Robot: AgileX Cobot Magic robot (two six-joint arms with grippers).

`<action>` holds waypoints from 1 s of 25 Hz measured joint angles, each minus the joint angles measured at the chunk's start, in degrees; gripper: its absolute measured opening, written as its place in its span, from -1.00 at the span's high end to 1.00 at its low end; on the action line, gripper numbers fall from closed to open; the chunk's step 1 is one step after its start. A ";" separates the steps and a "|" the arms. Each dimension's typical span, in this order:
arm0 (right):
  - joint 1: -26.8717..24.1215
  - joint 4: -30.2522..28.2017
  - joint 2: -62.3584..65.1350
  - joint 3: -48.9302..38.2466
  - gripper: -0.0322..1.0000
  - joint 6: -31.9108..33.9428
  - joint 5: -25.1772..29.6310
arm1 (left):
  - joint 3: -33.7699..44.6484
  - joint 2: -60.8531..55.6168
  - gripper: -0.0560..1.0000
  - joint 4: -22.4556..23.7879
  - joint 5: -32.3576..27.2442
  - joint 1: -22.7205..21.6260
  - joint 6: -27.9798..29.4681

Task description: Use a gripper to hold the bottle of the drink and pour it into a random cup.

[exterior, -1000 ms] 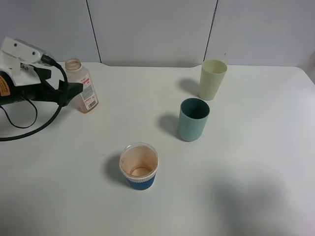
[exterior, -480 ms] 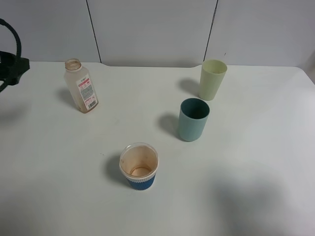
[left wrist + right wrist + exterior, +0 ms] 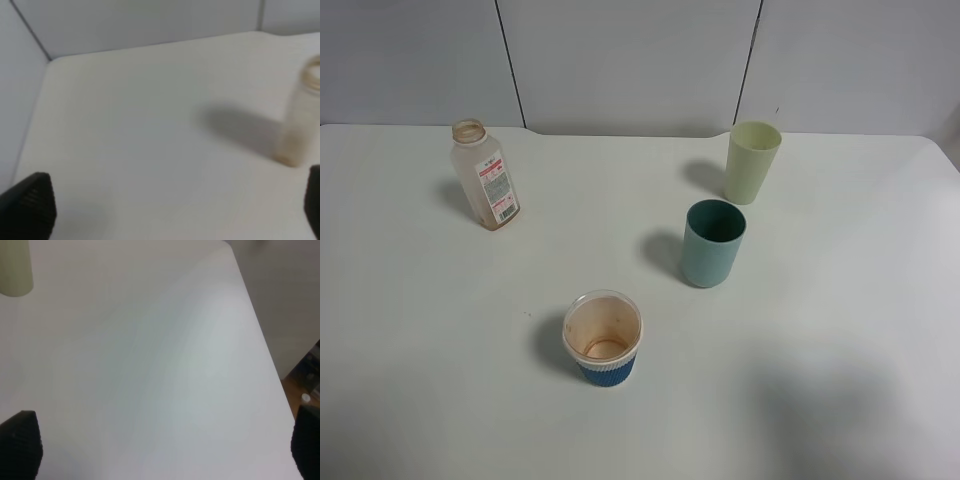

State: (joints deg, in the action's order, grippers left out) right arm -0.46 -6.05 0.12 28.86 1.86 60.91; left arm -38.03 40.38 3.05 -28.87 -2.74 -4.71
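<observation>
Across the broad white table (image 3: 840, 330), backed by grey wall panels (image 3: 630, 60), no arm reaches in; the squarish clear plastic bottle (image 3: 485, 176) stands uncapped at far left, nearly drained, so the pour looks done. Both grippers' black jaws stand spread and empty, so any next move calls for re-gripping it to reach the teal tapered tumbler (image 3: 712, 243) right of centre.

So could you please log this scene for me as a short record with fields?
bottle: upright, uncapped, back left of table, nearly empty, not held
teal cup: upright, right of centre
yellow-green cup: upright, behind the teal cup
blue paper cup: upright, front centre, stained inside
left hand: open, holding nothing
right hand: open, holding nothing
</observation>
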 joint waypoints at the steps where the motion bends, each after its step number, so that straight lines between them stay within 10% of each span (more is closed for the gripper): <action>1: 0.00 0.00 0.00 0.00 -0.98 0.00 0.00 | -0.44 -1.51 -0.96 -2.57 -2.00 0.00 -1.62; 9: 0.00 0.00 0.00 0.00 -0.98 0.00 0.00 | -0.91 -14.02 -0.96 -9.33 -12.62 -0.51 -5.19; 25: 0.00 0.00 0.00 0.00 -0.98 0.00 0.00 | -0.90 -33.18 -0.96 -7.07 -24.87 -5.08 -3.95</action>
State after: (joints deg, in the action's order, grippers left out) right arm -0.46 -6.05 0.12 28.86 1.86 60.91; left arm -38.93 7.20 -4.02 -53.74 -7.81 -8.66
